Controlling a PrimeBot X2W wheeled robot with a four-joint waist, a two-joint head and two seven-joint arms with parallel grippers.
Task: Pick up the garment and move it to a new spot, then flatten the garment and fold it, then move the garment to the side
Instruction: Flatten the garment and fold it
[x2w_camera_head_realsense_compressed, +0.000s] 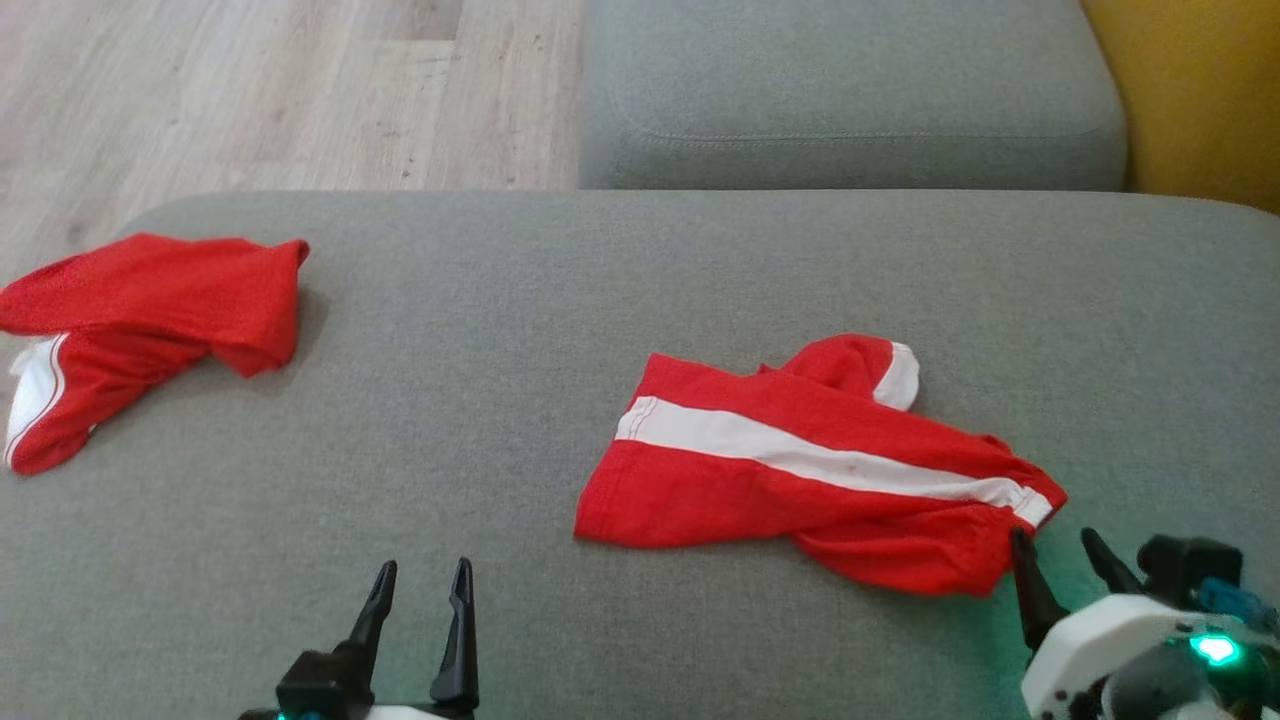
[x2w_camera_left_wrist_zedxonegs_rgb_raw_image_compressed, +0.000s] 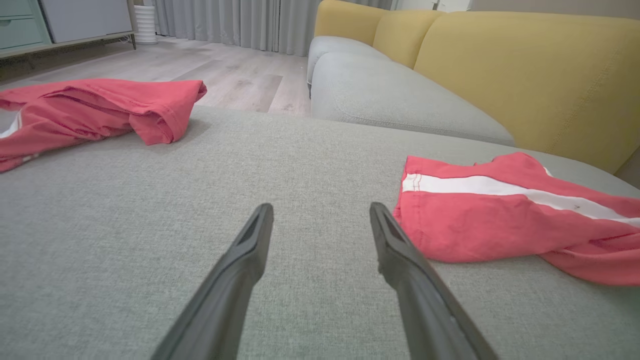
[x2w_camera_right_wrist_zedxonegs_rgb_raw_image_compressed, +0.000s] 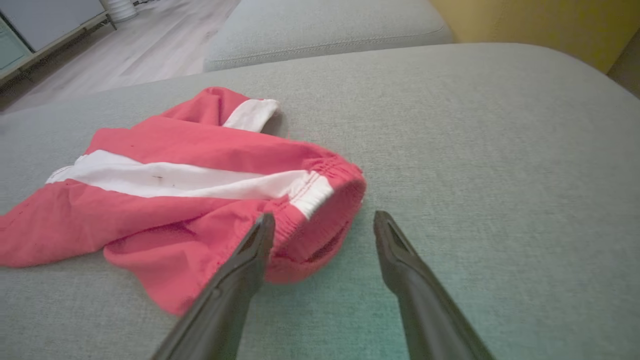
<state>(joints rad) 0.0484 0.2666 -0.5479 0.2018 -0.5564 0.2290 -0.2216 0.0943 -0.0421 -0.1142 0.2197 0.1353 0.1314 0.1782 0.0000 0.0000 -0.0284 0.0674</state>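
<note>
Red shorts with a white side stripe (x2w_camera_head_realsense_compressed: 800, 455) lie crumpled on the grey cushion (x2w_camera_head_realsense_compressed: 560, 300), right of centre; they also show in the left wrist view (x2w_camera_left_wrist_zedxonegs_rgb_raw_image_compressed: 500, 215) and the right wrist view (x2w_camera_right_wrist_zedxonegs_rgb_raw_image_compressed: 200, 185). My right gripper (x2w_camera_head_realsense_compressed: 1060, 550) is open at the lower right, just at the shorts' elastic waistband end (x2w_camera_right_wrist_zedxonegs_rgb_raw_image_compressed: 320, 220), with its left finger (x2w_camera_right_wrist_zedxonegs_rgb_raw_image_compressed: 250, 260) over the cloth and the right finger on bare cushion. My left gripper (x2w_camera_head_realsense_compressed: 420, 585) is open at the bottom centre-left, holding nothing, left of the shorts' hem (x2w_camera_left_wrist_zedxonegs_rgb_raw_image_compressed: 415, 220).
A second red garment with white trim (x2w_camera_head_realsense_compressed: 140, 320) lies at the cushion's left edge. Behind is another grey seat cushion (x2w_camera_head_realsense_compressed: 850, 90), a yellow sofa back (x2w_camera_head_realsense_compressed: 1200, 90) at the right, and wooden floor (x2w_camera_head_realsense_compressed: 250, 80) at the upper left.
</note>
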